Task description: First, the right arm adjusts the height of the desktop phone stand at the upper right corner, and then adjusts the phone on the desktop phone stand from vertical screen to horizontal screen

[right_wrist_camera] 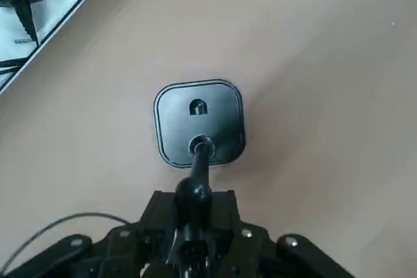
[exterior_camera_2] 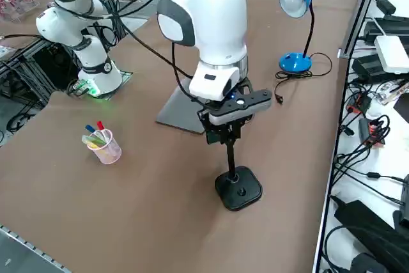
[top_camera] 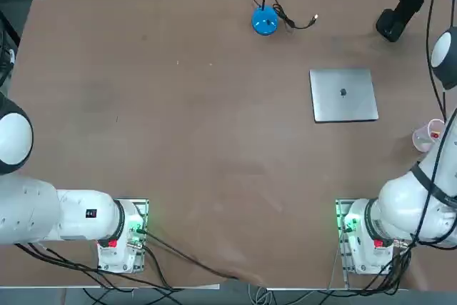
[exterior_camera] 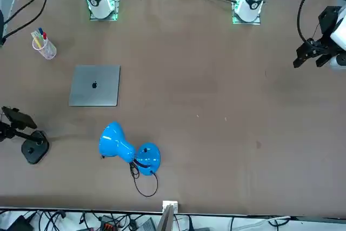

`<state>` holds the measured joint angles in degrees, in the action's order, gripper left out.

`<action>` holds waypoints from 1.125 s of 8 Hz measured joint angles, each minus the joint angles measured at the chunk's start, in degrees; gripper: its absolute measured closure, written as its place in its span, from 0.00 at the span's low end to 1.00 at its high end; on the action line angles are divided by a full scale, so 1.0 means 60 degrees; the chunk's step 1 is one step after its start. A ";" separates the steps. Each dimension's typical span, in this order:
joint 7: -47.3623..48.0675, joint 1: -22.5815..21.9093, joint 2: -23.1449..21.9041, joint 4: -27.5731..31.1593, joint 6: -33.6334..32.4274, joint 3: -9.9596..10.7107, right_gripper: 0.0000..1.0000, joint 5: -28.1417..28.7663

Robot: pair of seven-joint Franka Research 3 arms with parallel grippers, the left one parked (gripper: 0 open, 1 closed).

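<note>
— Where is the right arm's pincer?
— At the top of the desktop phone stand, directly above its rounded base, which sits on the brown surface.
— Pinching it?
— Yes; its fingers are closed on it.
— And the phone?
— I see none on the stand. The grey laptop lies just behind.

grey laptop, blue lamp, cup of pens
</note>
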<state>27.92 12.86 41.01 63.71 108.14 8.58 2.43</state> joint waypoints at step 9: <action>0.0018 0.0018 0.0114 0.0059 0.0174 0.0000 0.71 0.0000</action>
<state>28.03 12.96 41.69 64.07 109.18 8.58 2.43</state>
